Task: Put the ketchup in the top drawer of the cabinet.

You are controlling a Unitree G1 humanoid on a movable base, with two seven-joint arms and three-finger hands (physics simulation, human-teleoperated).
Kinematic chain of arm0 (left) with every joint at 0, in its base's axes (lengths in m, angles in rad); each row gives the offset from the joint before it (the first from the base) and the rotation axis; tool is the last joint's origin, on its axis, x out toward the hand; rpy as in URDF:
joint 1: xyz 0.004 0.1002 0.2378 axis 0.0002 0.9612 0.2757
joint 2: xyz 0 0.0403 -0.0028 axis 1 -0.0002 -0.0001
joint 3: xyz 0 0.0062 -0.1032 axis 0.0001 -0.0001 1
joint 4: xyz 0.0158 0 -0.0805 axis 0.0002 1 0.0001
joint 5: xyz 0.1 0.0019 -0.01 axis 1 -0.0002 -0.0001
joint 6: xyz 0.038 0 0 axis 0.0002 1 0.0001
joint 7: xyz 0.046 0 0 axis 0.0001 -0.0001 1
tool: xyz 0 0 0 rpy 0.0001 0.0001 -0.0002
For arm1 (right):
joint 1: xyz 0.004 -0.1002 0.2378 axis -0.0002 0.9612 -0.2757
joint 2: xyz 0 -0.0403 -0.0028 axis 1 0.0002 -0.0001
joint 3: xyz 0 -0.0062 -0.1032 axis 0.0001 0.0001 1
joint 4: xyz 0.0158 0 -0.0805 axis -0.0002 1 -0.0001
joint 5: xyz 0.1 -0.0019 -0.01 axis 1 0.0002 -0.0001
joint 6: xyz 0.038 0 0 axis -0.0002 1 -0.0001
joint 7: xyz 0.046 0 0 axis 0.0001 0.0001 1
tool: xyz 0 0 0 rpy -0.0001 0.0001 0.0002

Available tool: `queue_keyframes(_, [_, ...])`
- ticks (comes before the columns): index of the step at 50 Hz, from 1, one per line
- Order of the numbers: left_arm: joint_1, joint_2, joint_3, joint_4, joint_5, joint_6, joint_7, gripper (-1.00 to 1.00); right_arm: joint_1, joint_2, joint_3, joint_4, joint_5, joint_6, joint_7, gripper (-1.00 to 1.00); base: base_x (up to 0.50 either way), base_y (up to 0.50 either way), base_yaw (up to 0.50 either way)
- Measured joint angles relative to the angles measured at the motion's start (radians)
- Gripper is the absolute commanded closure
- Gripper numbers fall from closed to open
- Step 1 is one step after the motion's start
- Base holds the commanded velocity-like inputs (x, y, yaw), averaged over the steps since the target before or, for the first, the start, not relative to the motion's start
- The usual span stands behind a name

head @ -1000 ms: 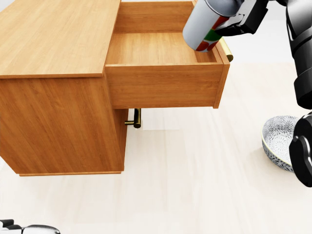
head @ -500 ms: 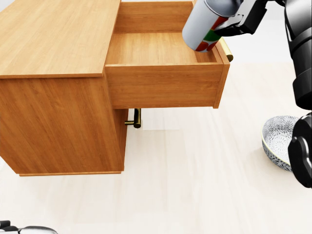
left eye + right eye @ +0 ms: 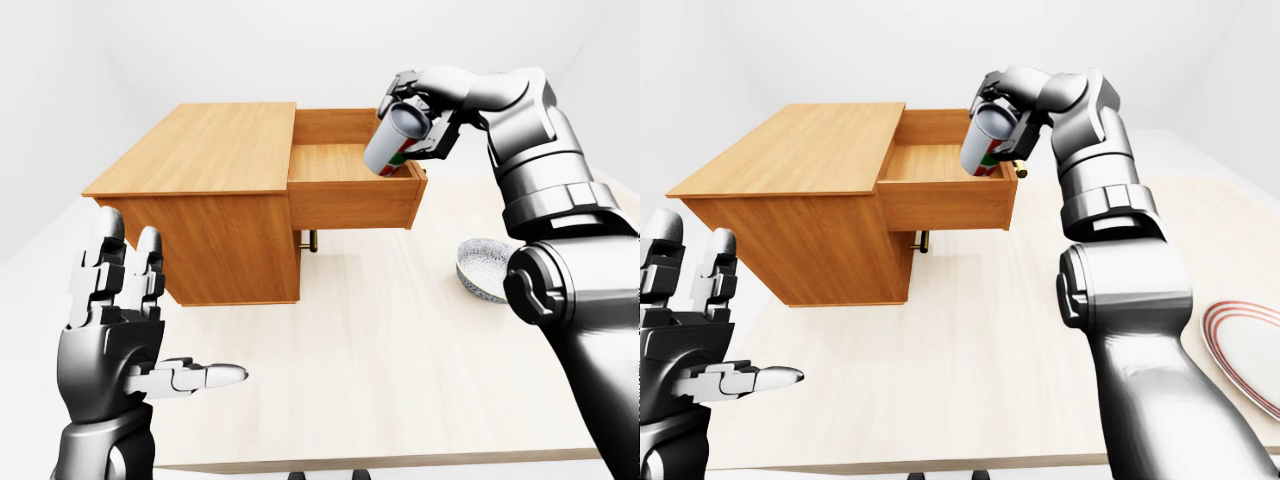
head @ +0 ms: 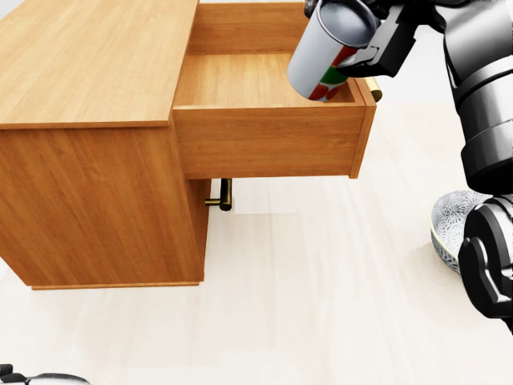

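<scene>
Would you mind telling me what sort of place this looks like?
Probably a simulated kitchen or dining tabletop: a wooden cabinet with its drawer open, a patterned bowl, a plate, blank white walls.

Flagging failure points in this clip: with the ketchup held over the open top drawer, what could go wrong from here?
The ketchup hangs tilted in the right hand near the top drawer's right wall, so it could clip that wall or the brass handle going down. Released tilted, it may topple and roll inside. The forearm also passes over the patterned bowl and might knock it on withdrawal.
</scene>
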Motion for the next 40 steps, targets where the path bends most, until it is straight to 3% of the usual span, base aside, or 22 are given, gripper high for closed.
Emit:
queue_keyframes(26, [-0.002,0.001,-0.006,0.006,0.004,0.0,0.001,-1.0,0.041,0.021,0.008,-0.003,0.009,0.0,0.0,1.0,0.0,0.0,0.0])
queue_keyframes(28, [-0.001,0.001,-0.006,0.005,0.003,0.0,0.001,-1.0,0.039,0.019,0.008,-0.005,0.004,0.0,0.0,0.07,0.0,0.0,0.0])
queue_keyframes(29, [-0.001,0.001,-0.006,0.004,0.002,0.0,0.001,-1.0,0.037,0.018,0.007,-0.007,0.002,0.0,0.0,-1.0,0.0,0.0,0.0])
queue_keyframes(40, [0.001,0.0,-0.004,0.001,0.001,0.0,-0.001,-1.0,0.026,0.009,0.011,-0.007,-0.018,0.0,0.0,-1.0,0.0,0.0,0.0])
